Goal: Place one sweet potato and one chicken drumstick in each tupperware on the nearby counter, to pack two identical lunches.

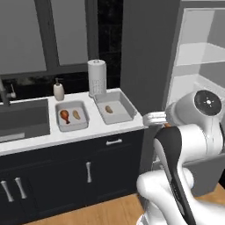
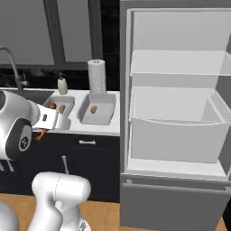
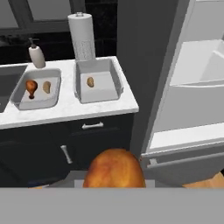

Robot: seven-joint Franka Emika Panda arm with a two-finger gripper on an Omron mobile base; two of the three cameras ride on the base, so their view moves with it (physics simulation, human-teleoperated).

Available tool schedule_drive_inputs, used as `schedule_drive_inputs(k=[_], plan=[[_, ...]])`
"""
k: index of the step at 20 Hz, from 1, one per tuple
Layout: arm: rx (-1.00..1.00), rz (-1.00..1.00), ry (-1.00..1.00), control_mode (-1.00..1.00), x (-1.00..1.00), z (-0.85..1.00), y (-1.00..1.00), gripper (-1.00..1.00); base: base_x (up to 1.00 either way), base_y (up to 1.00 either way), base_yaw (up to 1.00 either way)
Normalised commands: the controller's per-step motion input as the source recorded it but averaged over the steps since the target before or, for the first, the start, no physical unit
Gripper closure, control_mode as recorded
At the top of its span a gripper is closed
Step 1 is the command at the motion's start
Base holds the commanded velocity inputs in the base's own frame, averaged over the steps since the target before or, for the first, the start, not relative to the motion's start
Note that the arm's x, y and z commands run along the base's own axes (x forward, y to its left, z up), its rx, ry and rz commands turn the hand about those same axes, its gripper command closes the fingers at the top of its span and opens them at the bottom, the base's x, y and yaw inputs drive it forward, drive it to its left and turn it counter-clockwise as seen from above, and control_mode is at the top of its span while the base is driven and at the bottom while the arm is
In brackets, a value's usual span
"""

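Two trays are seen side by side on the white worktop [image 1: 39, 143], right of the sink [image 1: 22, 118]. The left tray [image 1: 72, 125] holds a drumstick [image 1: 65, 116] and a sweet potato [image 1: 76, 114], lying close together. The right tray [image 1: 127, 107] holds one sweet potato [image 1: 108, 109] only. A soap bottle [image 1: 59, 90] and a paper towel roll [image 1: 97, 78] stand behind the trays.

The tool [image 1: 154, 118] is held out in front of the worktop edge, well apart from both trays and nearer the right one. In the hand view a second drumstick [image 3: 114, 169] is seen large and close at the tool, apparently gripped; the fingertips are hidden behind it. The fridge [image 2: 176, 113] stands open, just right of the worktop.
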Motion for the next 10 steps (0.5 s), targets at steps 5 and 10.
schedule_drive_inputs(k=[5,10], plan=[[0.00,0.00,0.00,1.00,0.00,0.00,0.00,1.00,1.00,0.95,-0.09],[0.00,0.00,0.00,1.00,0.00,0.00,0.00,1.00,1.00,0.43,-0.18]])
